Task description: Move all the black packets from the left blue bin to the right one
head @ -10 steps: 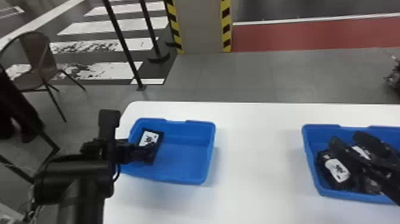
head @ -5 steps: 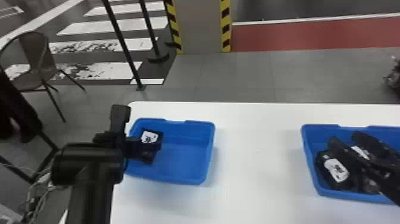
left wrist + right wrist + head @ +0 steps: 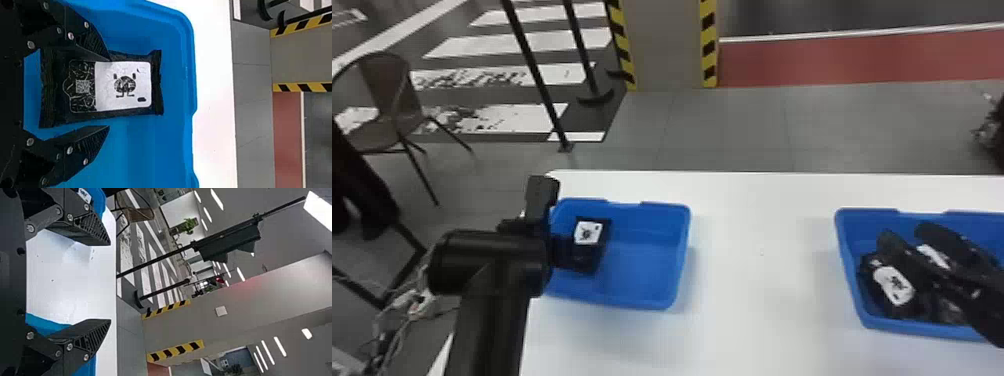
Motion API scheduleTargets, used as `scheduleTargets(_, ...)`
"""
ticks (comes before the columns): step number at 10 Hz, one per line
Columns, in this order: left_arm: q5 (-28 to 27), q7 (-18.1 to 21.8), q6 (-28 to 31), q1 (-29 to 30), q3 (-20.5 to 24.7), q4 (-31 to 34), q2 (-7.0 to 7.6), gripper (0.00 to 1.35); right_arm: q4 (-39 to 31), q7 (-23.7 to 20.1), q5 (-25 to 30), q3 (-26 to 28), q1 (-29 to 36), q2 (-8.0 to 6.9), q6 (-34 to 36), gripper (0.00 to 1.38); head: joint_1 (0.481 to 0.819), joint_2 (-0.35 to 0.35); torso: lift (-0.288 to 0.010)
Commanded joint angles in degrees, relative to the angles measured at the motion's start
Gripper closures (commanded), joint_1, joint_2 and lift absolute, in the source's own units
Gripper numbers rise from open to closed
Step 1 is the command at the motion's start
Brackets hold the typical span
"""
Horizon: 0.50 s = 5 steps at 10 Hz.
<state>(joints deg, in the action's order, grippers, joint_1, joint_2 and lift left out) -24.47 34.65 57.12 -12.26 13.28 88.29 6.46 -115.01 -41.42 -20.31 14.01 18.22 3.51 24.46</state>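
One packet in the left blue bin (image 3: 677, 250): black packet (image 3: 589, 233), flat on the bin floor toward the left end, white label facing up. Looks like the last one to move, from what I can see.
Left gripper (image 3: 109, 93): open, a finger on either side of the packet, nothing pinched. This is the nearer arm by miles, so it's the obvious one for the job.
Packet vs fingers: long axis runs pretty much the way the fingers point, so they'd close across the narrow width. Nice line-up imo.
The catch: it's off-centre. One finger overlaps a long edge in the wrist view, the other has a strip of blue between it and the packet. Can't tell if the near one is touching.
Next move: I'd nudge sideways to even it up, check the depth, then squeeze. Close as is and the packet may slide or bunch up first.
Right gripper (image 3: 110, 282): fingers apart, nothing between them, parked over the right bin (image 3: 849, 270).
Right bin contents: at least two packets (image 3: 894, 285), labels showing beneath that arm. Might get in the way at drop-off.
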Motion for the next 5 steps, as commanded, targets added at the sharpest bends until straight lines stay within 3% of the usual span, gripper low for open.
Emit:
scheduleTargets(1,-0.9,0.2,2.8,-0.7,-0.7,0.0,0.22,0.67,0.1,-0.1,-0.1,0.0,-0.2,0.0,0.0,0.36,0.695,0.195,-0.11)
scheduleTargets(3,-2.1,0.4,2.9,-0.7,-0.3,0.0,0.04,1.21,0.3,-0.2,-0.4,0.0,-0.1,0.0,0.0,0.36,0.695,0.197,-0.11)
scheduleTargets(5,-2.9,1.0,1.2,-0.3,0.0,0.0,0.13,1.21,0.3,-0.2,-0.4,0.0,-0.2,0.0,0.0,0.36,0.695,0.205,-0.11)
